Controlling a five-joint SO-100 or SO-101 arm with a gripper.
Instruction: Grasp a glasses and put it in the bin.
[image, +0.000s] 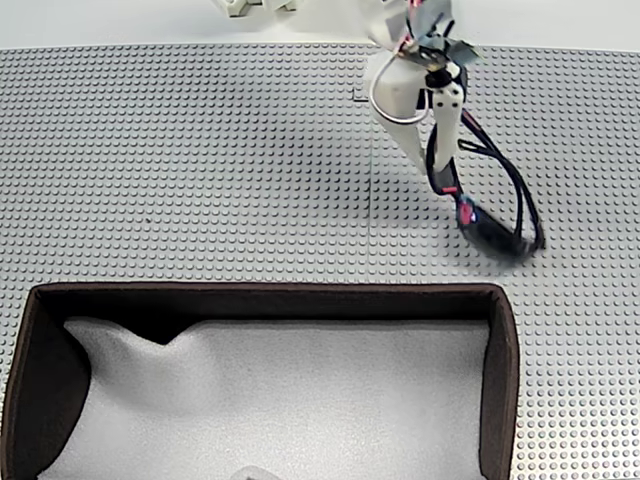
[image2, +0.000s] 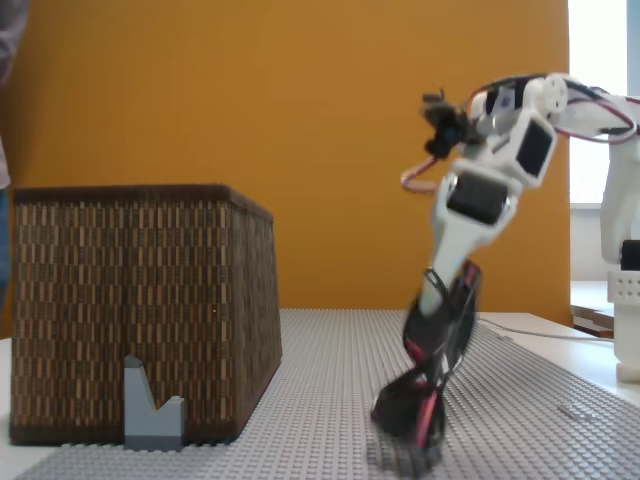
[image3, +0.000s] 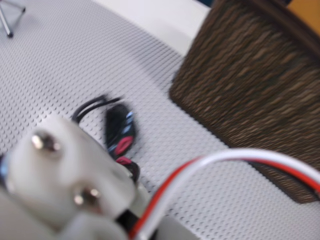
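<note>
The glasses (image: 495, 232) are clamped by the fingers (image: 445, 178) and hang tilted, low over the studded table (image: 200, 150), to the right of and beyond the bin (image: 505, 380). The carry seems begun; a higher lift over the wall is needed next.

No text, label, brand, number or sign can be read on anything in these three views.

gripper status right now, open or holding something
Gripper: shut on the glasses, which hang from it with the front tilted down by the studded mat, outside the bin.
</note>
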